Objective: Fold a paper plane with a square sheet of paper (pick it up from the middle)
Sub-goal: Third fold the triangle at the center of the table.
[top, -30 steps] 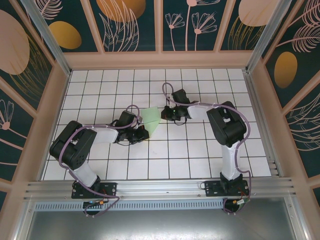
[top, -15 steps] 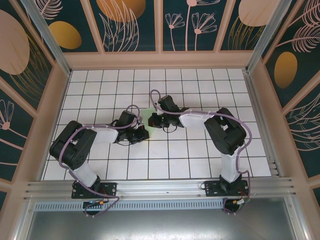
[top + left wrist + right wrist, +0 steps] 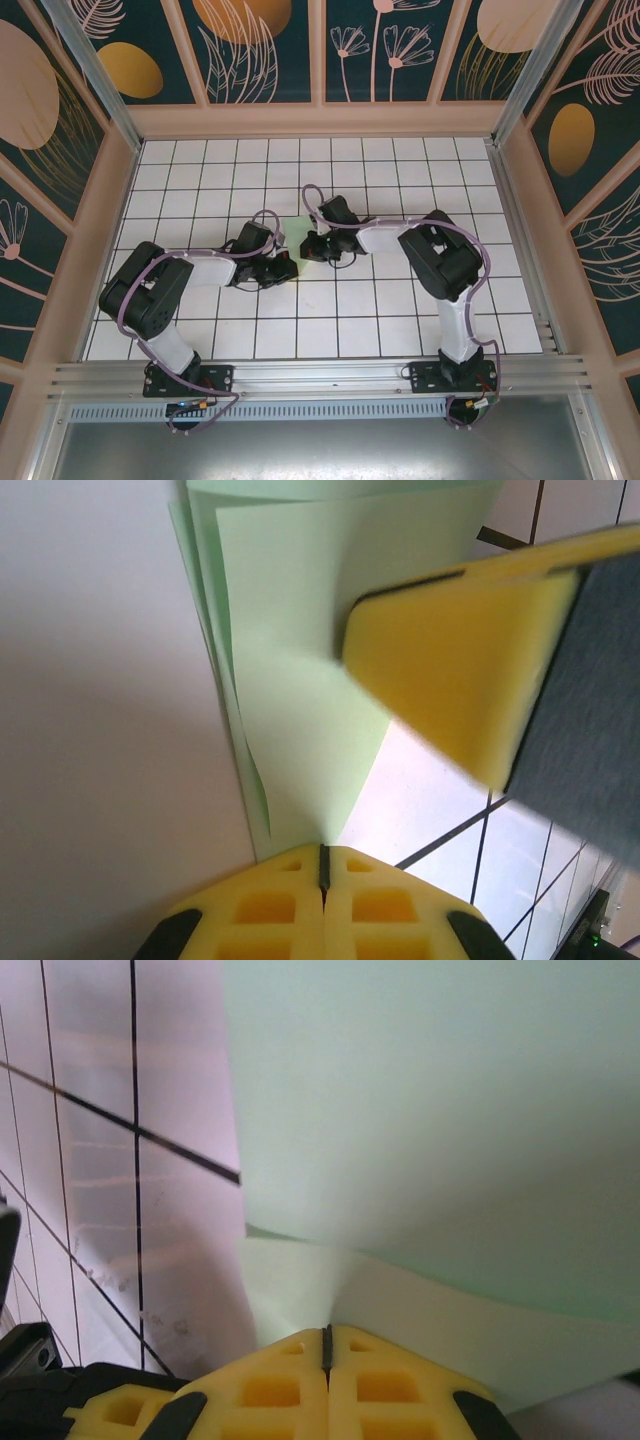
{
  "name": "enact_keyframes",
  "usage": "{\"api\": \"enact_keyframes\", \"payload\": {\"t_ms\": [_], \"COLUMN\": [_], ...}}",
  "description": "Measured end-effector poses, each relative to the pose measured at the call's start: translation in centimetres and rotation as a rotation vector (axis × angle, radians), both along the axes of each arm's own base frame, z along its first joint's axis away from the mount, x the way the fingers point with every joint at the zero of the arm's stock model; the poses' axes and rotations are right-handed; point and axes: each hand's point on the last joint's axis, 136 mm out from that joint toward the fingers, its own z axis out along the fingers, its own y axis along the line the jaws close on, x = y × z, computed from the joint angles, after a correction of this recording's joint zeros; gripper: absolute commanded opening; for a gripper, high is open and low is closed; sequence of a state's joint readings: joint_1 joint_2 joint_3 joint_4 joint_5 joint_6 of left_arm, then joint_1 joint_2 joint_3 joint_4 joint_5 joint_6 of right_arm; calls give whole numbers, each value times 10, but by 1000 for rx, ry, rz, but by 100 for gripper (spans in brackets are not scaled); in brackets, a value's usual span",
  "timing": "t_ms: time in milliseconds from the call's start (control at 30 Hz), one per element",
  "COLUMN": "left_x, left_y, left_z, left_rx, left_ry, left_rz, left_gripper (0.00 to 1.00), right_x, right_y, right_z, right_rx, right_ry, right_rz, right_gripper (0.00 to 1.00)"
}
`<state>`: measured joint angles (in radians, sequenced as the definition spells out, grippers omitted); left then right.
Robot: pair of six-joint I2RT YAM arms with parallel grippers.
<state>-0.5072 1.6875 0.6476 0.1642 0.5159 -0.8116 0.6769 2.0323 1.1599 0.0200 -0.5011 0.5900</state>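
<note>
Lying part-folded on the desk's [image 3: 400, 320] middle tiles, the square sheet of paper [image 3: 293, 226] shows stacked, layered edges. The left hand [image 3: 282, 267] and right hand [image 3: 312, 247] crowd it from opposite sides, fingers together at its edges. Open tiles stretch outward to the walls.

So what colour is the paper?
The paper is pale mint green, clearest in the left wrist view.

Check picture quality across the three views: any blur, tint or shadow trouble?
Top external: sharp, evenly lit, soft shadows under the arms on the table. Left wrist: the sheet of paper is fairly crisp, the right gripper's yellow pad smeared and out of focus. Right wrist: paper too close, soft throughout; tiles carry a lilac cast.
</note>
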Motion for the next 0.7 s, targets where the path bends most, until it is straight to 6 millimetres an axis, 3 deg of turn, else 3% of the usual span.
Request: {"api": "enact_keyframes", "payload": {"t_ms": [267,400,467,567,700], "left_x": [1,3,5,6,5], "left_y": [0,0,1,3,3], "left_z": [1,2,2,2,2], "left_rx": [15,50,67,83,89], "left_ry": [-33,-56,-66,-76,-81], "left_rz": [-32,-65,-76,-90,-100], "left_gripper": [0,0,0,0,0], "right_x": [56,71,70,56,24], "right_y": [-50,-72,-68,-43,-5], "right_z": [2,20,37,55,50], "right_rx": [-48,-92,-78,-28,24], "right_ry": [-49,-117,-149,-174,-122], "right_rz": [-163,-249,-252,-205,-114], "right_gripper": [0,0,0,0,0]}}
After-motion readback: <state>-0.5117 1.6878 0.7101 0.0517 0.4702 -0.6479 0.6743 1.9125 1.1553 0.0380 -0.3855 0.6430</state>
